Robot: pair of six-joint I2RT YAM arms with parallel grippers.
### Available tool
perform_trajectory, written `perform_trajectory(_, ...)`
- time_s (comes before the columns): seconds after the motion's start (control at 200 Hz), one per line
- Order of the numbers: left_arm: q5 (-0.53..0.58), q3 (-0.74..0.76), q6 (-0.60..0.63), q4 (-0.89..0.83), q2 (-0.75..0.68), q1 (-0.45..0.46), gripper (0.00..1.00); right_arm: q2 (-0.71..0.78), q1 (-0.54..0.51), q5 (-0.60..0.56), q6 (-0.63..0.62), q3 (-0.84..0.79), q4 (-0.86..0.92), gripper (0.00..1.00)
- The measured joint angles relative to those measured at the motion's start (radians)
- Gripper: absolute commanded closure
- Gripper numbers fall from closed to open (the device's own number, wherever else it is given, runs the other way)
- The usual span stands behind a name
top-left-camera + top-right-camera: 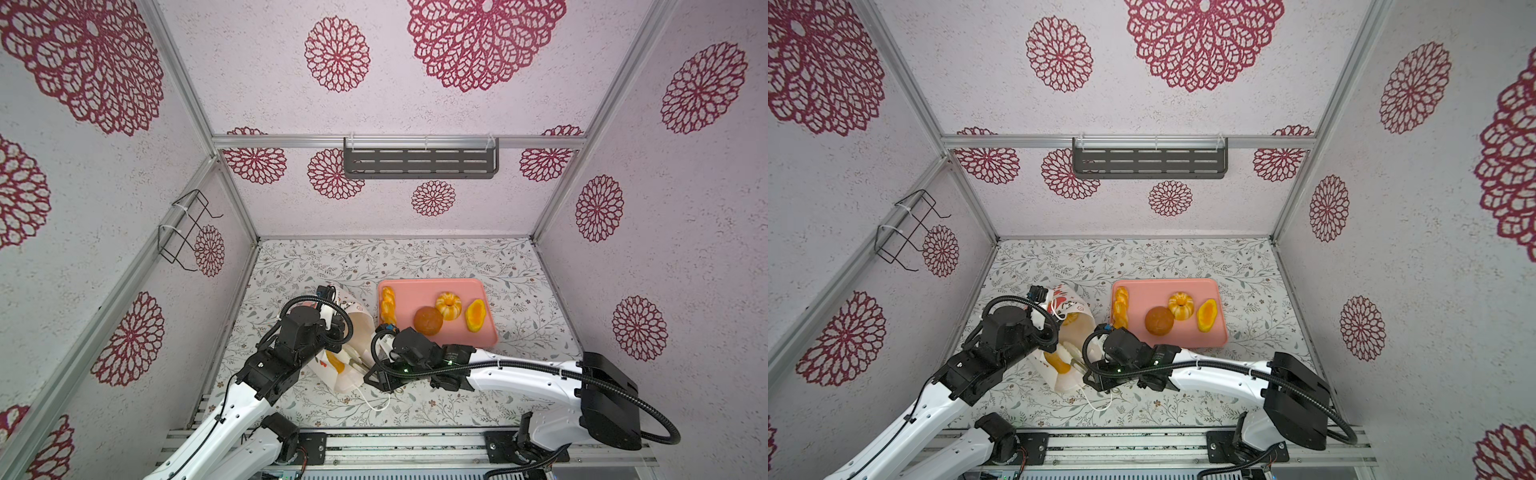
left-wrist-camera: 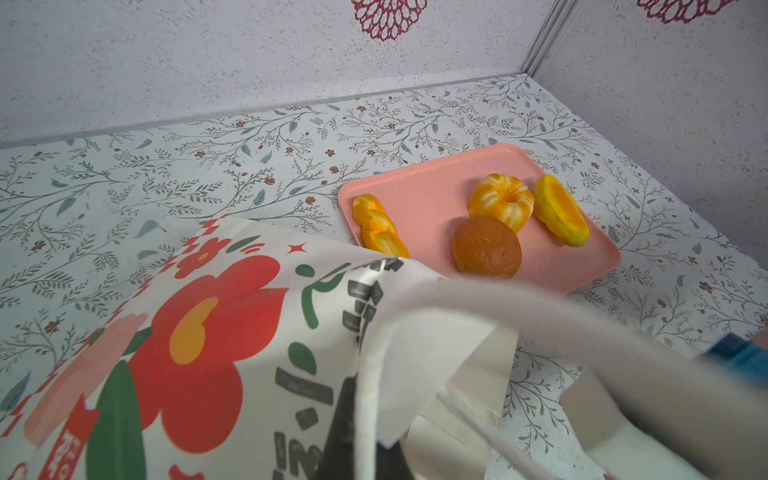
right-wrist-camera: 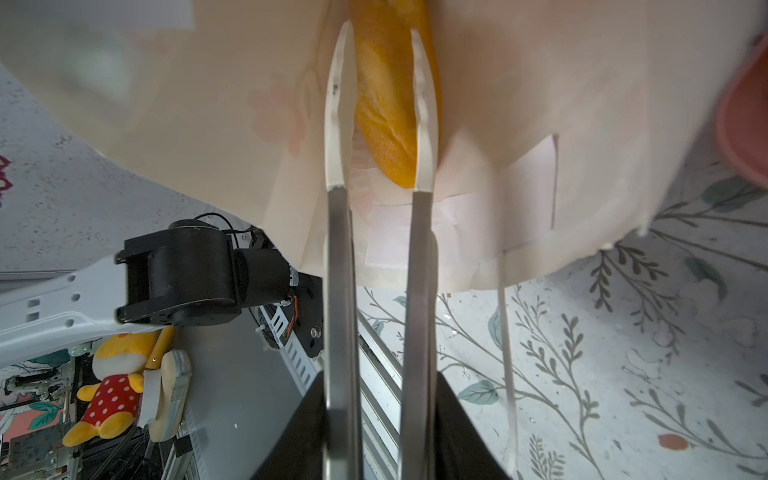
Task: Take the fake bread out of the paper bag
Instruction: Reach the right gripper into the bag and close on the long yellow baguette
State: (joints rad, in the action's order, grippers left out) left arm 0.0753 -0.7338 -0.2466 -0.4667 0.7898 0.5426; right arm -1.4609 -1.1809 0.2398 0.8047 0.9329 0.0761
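The white paper bag (image 1: 361,328) lies tilted with its mouth toward my right arm. My left gripper (image 1: 337,329) is shut on its rim beside a cord handle (image 2: 368,399). A long golden loaf (image 3: 386,124) lies inside the bag, also seen in both top views (image 1: 1057,363). My right gripper (image 3: 380,29) reaches into the mouth, open, a finger on each side of that loaf. On the pink tray (image 1: 424,291) rest a braided stick (image 1: 388,305), a round brown bun (image 1: 428,320), a ridged ring bun (image 1: 449,306) and a yellow-orange oval (image 1: 475,315).
The tray sits right of the bag, close to my right wrist. The bag's other cord handle (image 1: 376,401) trails on the floral tabletop near the front edge. A dark shelf (image 1: 419,162) hangs on the back wall and a wire rack (image 1: 187,230) on the left wall.
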Motion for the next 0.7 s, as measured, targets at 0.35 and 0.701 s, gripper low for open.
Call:
perform_trajectory(0.35,-0.008,0.016,-0.008,0.003,-0.031,0.000,1.00,-0.052,0.003,0.002,-0.024,0.044,0.041,0.57)
perform_trajectory(0.701,-0.008,0.030,-0.017,0.014,-0.033,0.000,1.00,-0.092,0.021,0.039,-0.025,0.045,0.019,0.55)
